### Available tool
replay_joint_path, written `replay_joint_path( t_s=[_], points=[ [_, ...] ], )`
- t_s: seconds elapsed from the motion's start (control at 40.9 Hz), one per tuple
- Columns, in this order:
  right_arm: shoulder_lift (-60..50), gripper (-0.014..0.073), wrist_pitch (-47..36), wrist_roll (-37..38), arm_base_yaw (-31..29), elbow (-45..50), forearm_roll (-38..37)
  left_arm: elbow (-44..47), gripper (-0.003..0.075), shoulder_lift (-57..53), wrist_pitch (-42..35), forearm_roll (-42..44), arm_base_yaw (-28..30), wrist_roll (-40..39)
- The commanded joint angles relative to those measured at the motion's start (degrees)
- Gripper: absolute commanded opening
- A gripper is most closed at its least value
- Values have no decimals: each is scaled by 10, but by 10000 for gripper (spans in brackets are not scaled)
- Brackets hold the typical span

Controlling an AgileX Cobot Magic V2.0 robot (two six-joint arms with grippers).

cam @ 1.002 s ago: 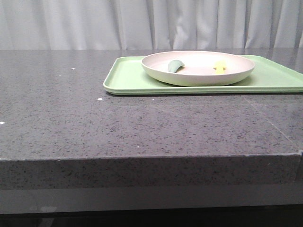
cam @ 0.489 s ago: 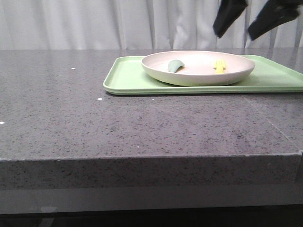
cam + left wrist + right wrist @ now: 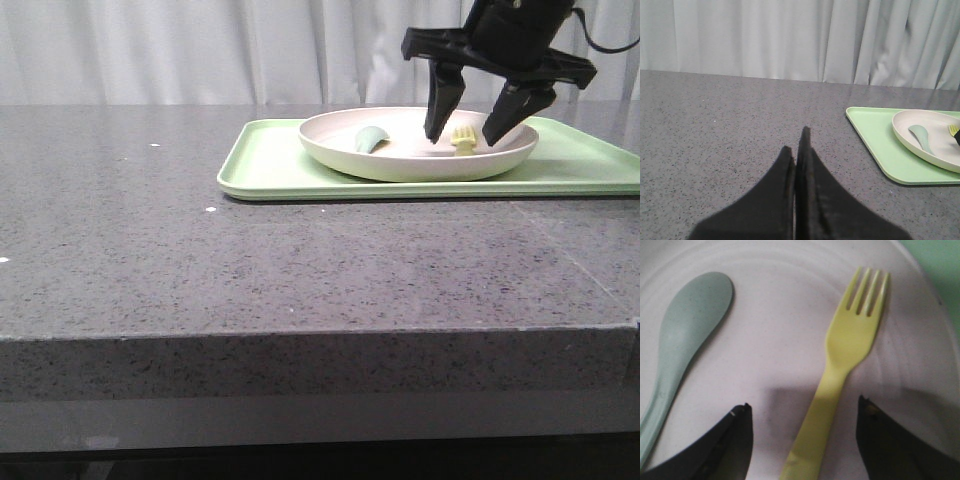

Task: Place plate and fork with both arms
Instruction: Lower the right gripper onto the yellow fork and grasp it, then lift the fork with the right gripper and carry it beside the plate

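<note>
The job has only just begun — nothing is picked up yet. The plate [image 3: 418, 143] sits in a green tray [image 3: 280, 170] near the table's [image 3: 200, 260] far right corner, and the yellow fork [image 3: 840, 365] lies inside it beside a green spoon [image 3: 685, 335]. The right gripper [image 3: 467, 128] hangs over the fork, fingers wide on either side, not touching it. The left gripper [image 3: 797, 150] waits over bare table, fingers pressed together, holding nothing. I can see no writing or labels anywhere.
</note>
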Motion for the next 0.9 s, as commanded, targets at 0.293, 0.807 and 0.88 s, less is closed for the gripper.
replay_joint_path(
  t_s=[0.293,0.807,0.88],
  points=[
    [-14,327,-16,3,-1,-22,-3,-15,-18,6,-46,0,1,-1],
    [-29,32,1,2,-2,-50,-4,-15,-18,6,-46,0,1,-1],
    [-36,32,7,2,-8,-66,-7,-15,-18,6,-46,0,1,-1]
  ],
)
